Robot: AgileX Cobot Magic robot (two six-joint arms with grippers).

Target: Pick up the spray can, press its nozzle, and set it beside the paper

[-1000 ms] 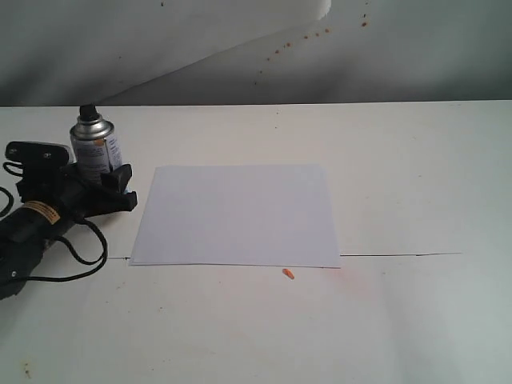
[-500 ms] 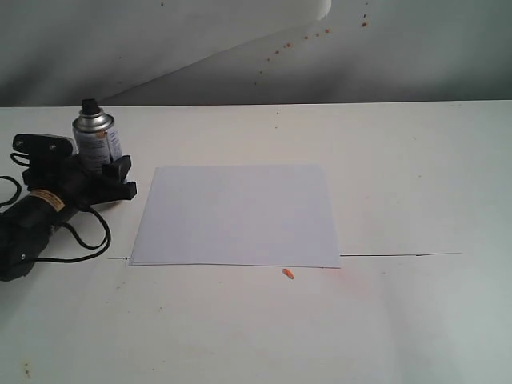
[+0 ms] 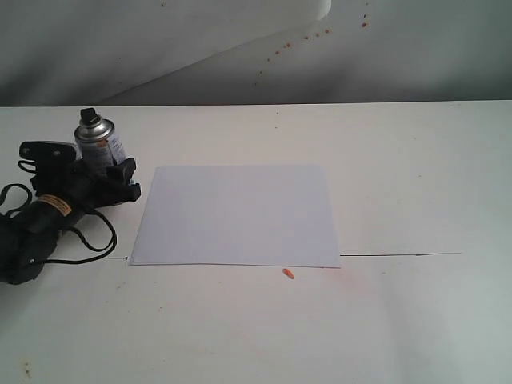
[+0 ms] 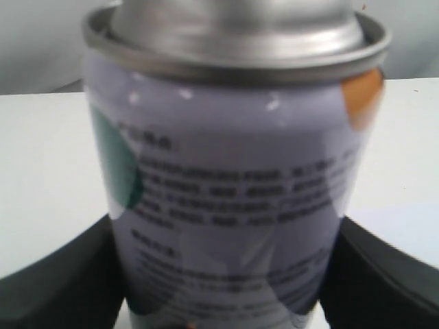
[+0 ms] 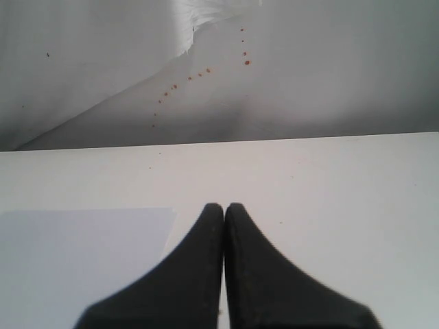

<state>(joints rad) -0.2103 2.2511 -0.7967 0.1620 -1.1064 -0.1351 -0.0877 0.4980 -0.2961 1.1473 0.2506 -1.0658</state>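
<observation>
Spray can (image 4: pixel 233 205) upright, clasped between left jaws

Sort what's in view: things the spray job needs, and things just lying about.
For the job:
- spray can
- nozzle
- paper

Just lying about:
- orange speck on the table, just off the paper's near edge
- reddish spots on the backdrop

Laboratory-style robot test bench. A plain white surface (image 3: pixel 400 176), crossed by a thin seam line (image 3: pixel 400 255), stands before a grey wall (image 3: pixel 432 56) draped with a rust-speckled white sheet (image 3: pixel 160 40). A black, cabled robot arm (image 3: pixel 40 220) lies at one edge.
</observation>
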